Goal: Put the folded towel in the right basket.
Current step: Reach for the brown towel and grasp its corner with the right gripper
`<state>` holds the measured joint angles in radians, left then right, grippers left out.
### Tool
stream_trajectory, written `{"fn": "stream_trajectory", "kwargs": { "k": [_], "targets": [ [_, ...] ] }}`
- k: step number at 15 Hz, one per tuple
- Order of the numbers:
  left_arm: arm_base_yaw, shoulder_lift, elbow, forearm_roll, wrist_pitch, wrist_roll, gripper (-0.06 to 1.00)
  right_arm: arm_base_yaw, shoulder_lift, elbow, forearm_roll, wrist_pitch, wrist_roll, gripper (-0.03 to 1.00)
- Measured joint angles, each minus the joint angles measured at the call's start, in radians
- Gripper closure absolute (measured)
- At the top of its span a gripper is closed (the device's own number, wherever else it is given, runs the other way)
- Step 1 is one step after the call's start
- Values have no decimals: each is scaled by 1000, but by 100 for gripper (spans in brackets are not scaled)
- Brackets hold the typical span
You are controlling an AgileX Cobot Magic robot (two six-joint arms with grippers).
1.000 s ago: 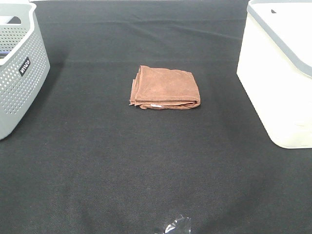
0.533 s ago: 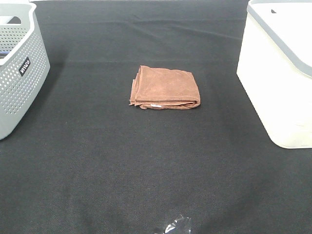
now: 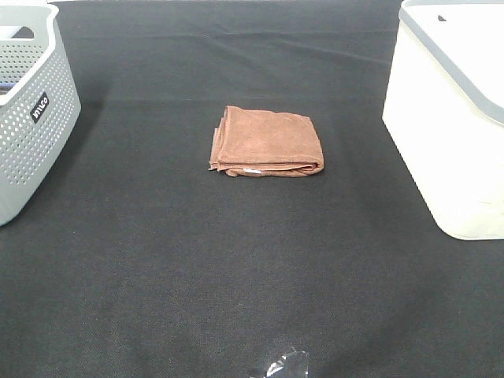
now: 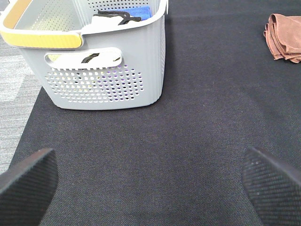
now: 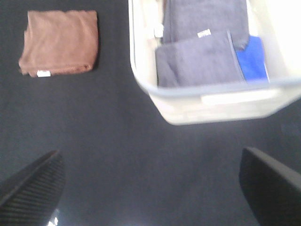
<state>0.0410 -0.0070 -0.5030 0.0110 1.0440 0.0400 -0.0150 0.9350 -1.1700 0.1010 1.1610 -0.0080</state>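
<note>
A brown folded towel [image 3: 266, 142] lies flat on the black cloth near the table's middle. It also shows in the left wrist view [image 4: 284, 36] and the right wrist view [image 5: 59, 41]. The white right basket [image 3: 457, 118] stands at the right edge; in the right wrist view [image 5: 207, 101] it holds grey and blue folded cloths. My left gripper [image 4: 150, 181] is open and empty, low over the cloth near the grey basket. My right gripper [image 5: 150, 183] is open and empty, high above the cloth near the white basket. Neither gripper shows in the exterior view.
A grey perforated basket [image 3: 31, 110] stands at the left edge; in the left wrist view [image 4: 99, 61] it has a yellow handle and holds cloths. A small clear plastic scrap [image 3: 279, 365] lies at the front edge of the table.
</note>
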Motion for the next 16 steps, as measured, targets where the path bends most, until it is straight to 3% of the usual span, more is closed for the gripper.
{"fn": "stream_trajectory", "kwargs": {
  "k": [6,8,13,16],
  "targets": [
    [0,0,0,0,0,0,-5,0,316,-235,90,23,-15,0],
    [0,0,0,0,0,0,-5,8,449,-333,177,22,0,0],
    [0,0,0,0,0,0,-5,264,745,-500,163,-27,83,0],
    [0,0,0,0,0,0,-5,334,892,-607,158,-31,115,0]
  ]
}}
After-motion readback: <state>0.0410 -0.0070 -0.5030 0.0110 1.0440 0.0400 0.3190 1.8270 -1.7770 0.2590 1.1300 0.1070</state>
